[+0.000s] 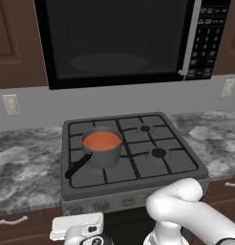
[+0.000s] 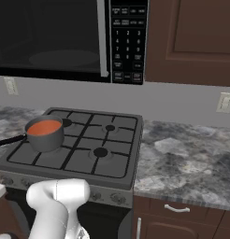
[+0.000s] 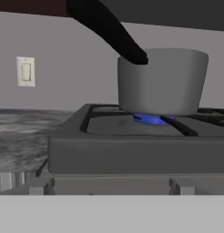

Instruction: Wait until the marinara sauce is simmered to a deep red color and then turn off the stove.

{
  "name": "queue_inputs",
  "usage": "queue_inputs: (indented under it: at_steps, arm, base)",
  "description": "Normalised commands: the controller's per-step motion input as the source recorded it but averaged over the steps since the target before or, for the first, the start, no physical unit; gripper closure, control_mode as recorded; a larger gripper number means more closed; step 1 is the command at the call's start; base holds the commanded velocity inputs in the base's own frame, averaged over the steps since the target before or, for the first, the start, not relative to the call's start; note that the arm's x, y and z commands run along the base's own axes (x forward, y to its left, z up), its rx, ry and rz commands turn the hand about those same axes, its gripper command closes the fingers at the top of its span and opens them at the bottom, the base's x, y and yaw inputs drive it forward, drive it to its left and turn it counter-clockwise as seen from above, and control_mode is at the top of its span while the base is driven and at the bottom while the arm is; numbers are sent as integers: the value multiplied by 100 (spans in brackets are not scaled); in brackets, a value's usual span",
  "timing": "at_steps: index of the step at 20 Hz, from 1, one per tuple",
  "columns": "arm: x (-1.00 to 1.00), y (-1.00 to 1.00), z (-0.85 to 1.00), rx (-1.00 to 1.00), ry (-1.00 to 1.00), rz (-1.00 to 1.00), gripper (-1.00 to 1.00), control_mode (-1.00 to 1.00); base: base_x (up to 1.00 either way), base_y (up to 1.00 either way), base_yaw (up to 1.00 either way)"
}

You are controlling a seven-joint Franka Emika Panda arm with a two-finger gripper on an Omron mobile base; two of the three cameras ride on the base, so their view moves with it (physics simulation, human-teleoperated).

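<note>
While marinara sauce (image 1: pixel 101 140) glows orange, microwave (image 1: pixel 124 38) overhead

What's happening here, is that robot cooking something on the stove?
Nothing is being handled right now. A small grey saucepan with a black handle sits on the front-left burner of the wide grey gas cooktop, holding smooth orange-red marinara sauce. A blue flame burns under the pan, so the burner is on. The white robot arm is held low in front of the row of small grey knobs, touching none of them.
</note>
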Motion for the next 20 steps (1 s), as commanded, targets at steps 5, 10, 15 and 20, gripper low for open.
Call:
queue_inputs:
  at_steps: [5,10,15,20]
  arm:
    - [5,0,-8,0,0,0,-100,-100]
    - [6,0,-10,0,0,0,-100,-100]
    - [3,-1,-22,0,0,1,-100,-100]
    - [1,0,-23,0,0,0,-100,-100]
  base:
    - [0,0,0]
    - [0,0,0]
    - [0,0,0]
    - [0,0,0]
